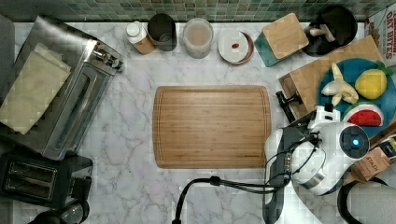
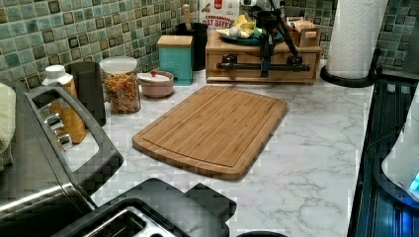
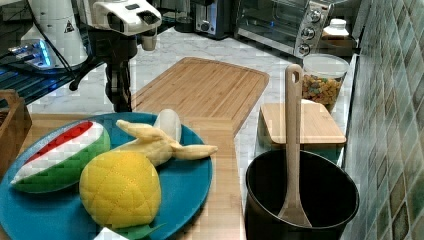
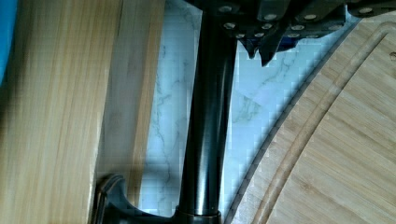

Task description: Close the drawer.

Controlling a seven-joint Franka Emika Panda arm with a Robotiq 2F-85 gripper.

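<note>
The drawer [image 2: 247,74] sits in the wooden box [image 1: 306,79] that carries a blue fruit plate [image 1: 355,70]; its front looks about flush with the box. The long black bar handle [image 2: 237,65] runs across that front and also appears as a handle [image 4: 208,130] close under the wrist camera. My gripper [image 2: 266,63] hangs straight down at the middle of the handle, on the cutting-board side. In the wrist view the gripper [image 4: 261,51] has its fingertips [image 4: 270,46] close together beside the bar, holding nothing. The gripper [image 3: 120,97] stands just past the plate's edge.
A large wooden cutting board [image 1: 212,126] lies right in front of the drawer. A teal box with a wooden lid [image 1: 280,37] and a black pot with a spoon [image 1: 334,25] stand beside the wooden box. A paper towel roll [image 2: 353,34] stands on its other side.
</note>
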